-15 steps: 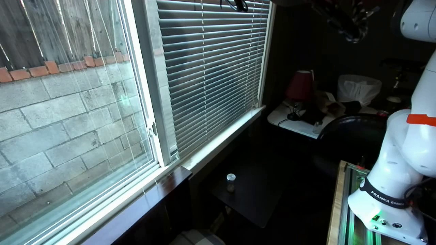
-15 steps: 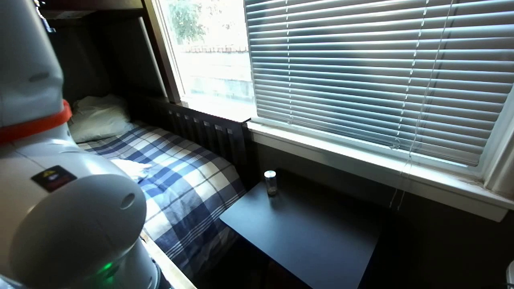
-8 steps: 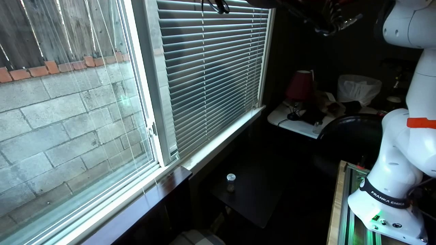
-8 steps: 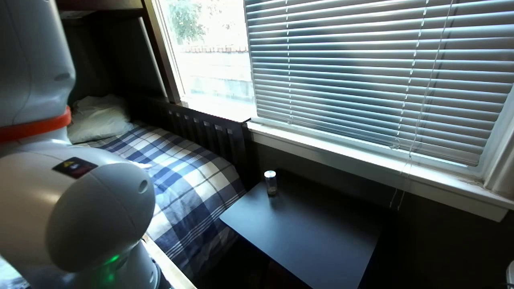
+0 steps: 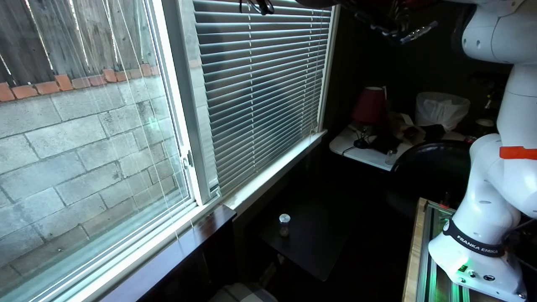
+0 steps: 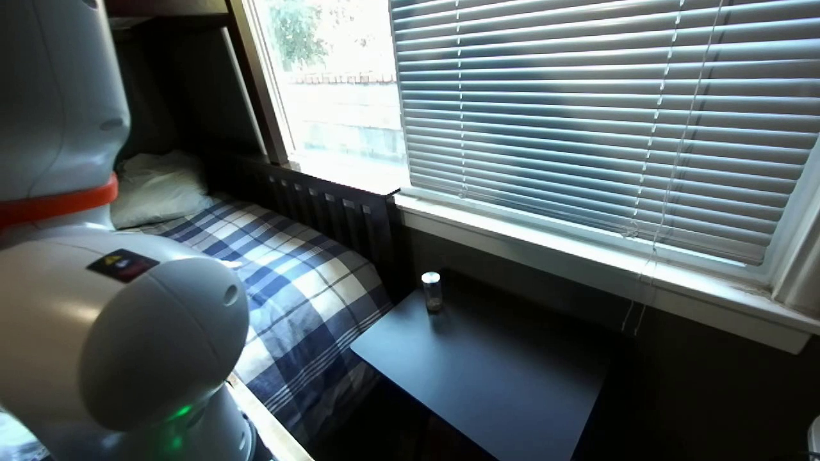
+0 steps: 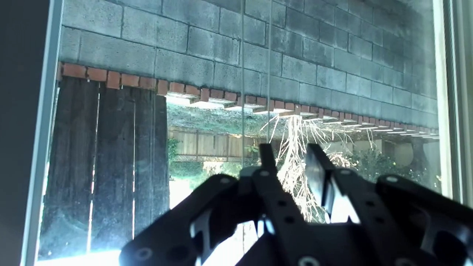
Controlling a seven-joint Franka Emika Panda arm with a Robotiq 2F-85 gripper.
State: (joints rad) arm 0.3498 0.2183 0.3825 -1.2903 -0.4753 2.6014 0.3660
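Observation:
In the wrist view, whose picture stands upside down, my gripper point(image 7: 290, 147) has its two dark fingers apart, partway open. Only the outdoor background shows through the gap, so I see nothing held. Two thin cords point(image 7: 242, 81) run vertically in front of the window; one passes close by the left fingertip, and whether they touch I cannot tell. Behind lies the window with a block wall point(image 7: 229, 55) outside. A small jar with a shiny lid point(image 5: 284, 226) stands upright on a black table point(image 6: 487, 365), well below and away from the gripper. Dark end parts of the arm are cut off by the top of an exterior view.
White slatted blinds point(image 6: 576, 128) cover part of the window above a white sill point(image 5: 268, 167). A bed with a plaid cover point(image 6: 301, 275) adjoins the black table. Farther back, a white table point(image 5: 369, 155) bears a red lamp point(image 5: 369, 105), beside a black chair point(image 5: 432, 180).
In an exterior view the upper arm and the dark parts at the top have shifted left. The jar has stayed in place.

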